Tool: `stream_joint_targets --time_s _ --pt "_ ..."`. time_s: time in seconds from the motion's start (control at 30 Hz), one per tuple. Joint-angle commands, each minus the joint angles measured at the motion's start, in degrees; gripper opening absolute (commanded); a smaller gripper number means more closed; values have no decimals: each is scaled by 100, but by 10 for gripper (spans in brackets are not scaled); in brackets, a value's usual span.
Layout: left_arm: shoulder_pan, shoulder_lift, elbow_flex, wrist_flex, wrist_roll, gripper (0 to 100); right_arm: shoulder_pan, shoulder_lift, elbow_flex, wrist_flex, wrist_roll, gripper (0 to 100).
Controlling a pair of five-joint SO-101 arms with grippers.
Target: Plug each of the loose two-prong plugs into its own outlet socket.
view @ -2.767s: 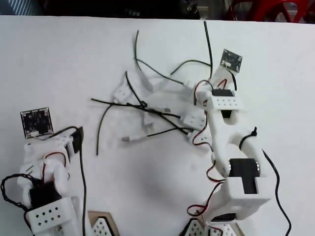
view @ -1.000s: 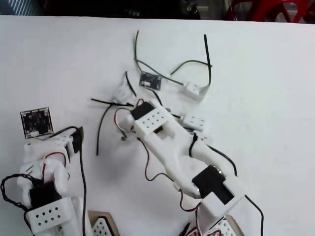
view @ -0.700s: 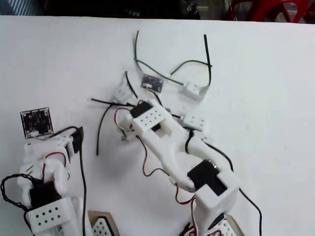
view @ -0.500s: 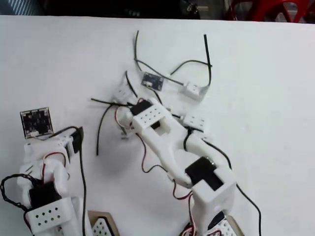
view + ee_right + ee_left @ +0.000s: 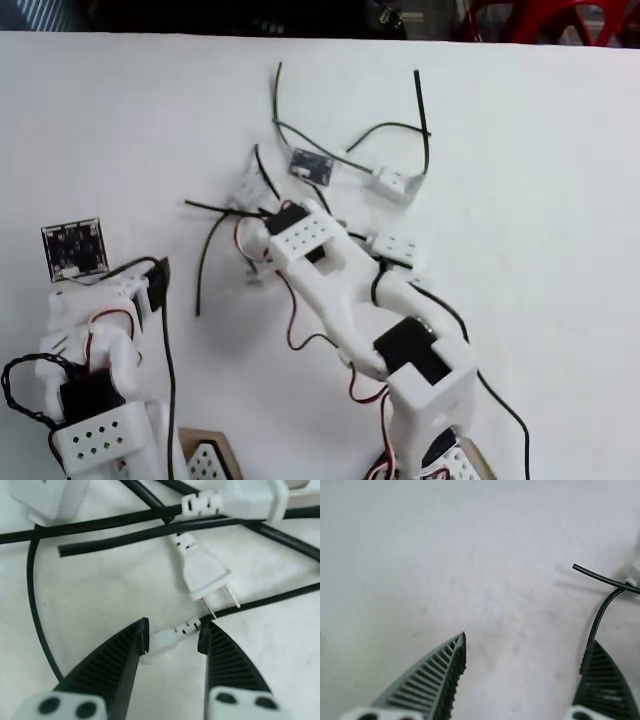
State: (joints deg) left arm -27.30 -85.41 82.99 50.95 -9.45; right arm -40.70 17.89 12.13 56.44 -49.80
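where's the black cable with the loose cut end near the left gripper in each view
High view: black cable, left of the middle, cut end pointing left.
Left wrist view: black cable beyond the open left gripper, on its darker finger's side.
Right wrist view: cannot tell which black cable it is.
Shared landmark: the curved cable that meets it.

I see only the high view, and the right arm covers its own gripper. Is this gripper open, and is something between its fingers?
Observer: It is open. The right gripper has a white plug body lying between its fingers.
Operator: Is another plug near it?
Observer: Yes. A two-prong plug lies just beyond, its bare prongs pointing toward the gripper.
Operator: And the left gripper?
Observer: The left gripper is open over the bare table, with a black cable end beside one finger.
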Motion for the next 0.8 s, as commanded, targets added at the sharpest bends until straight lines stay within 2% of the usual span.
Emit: stream_joint_targets --time_s 0.0,0.27,0.4,0.6,0.77 --pt "-13 -75 -9 -141 -44 355 -400 101 18 312 26 159" --pt "-13 -75 35 -176 -44 355 -585 84 18 576 273 148" --pt "-13 -75 35 -185 -44 355 -488 75 0 541 404 13" --pt "-13 -75 35 -185 -44 355 -330 -180 9 708 589 19" --pt "-13 -75 35 -185 -44 355 -295 -1121 44 1437 1380 17"
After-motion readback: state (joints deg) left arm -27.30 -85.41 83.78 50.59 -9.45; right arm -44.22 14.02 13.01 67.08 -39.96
